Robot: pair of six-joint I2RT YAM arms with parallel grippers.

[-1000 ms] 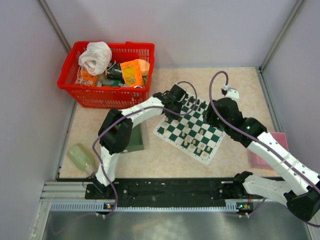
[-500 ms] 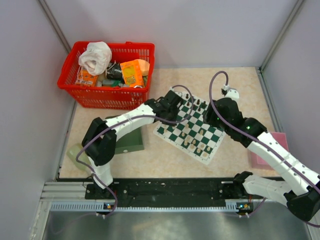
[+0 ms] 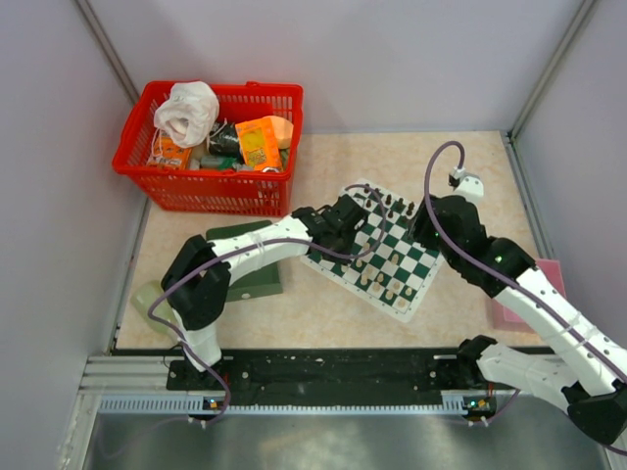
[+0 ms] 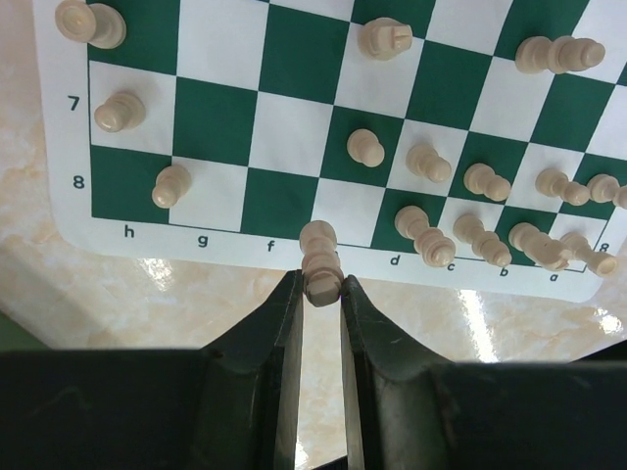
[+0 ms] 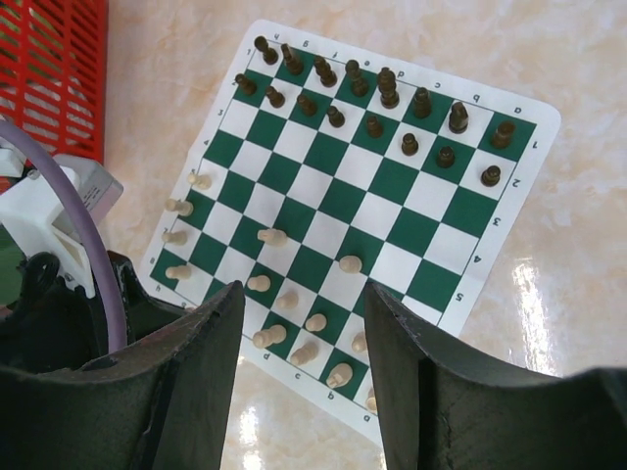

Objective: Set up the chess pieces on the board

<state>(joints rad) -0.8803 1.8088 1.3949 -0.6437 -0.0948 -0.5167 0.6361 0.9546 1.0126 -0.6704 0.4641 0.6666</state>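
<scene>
Clamping a cream piece (image 4: 318, 257), the left end effector (image 4: 320, 284) has shifted along the board (image 4: 220, 39).

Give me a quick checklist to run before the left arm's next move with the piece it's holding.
1. Grip: left pincer shut on the top of the cream piece: ok.
2. Placement: its base looks to sit on the line between the edge row and the white border of the board, not centred in a square: not ok.
3. White edge-row square right beside it is bare: ok.
4. Neighbouring cream piece is clear of the left pincer: ok.
5. Held piece touching the board: cannot tell.
6. Right pincer open, empty, apart from the left pincer: ok.
</scene>
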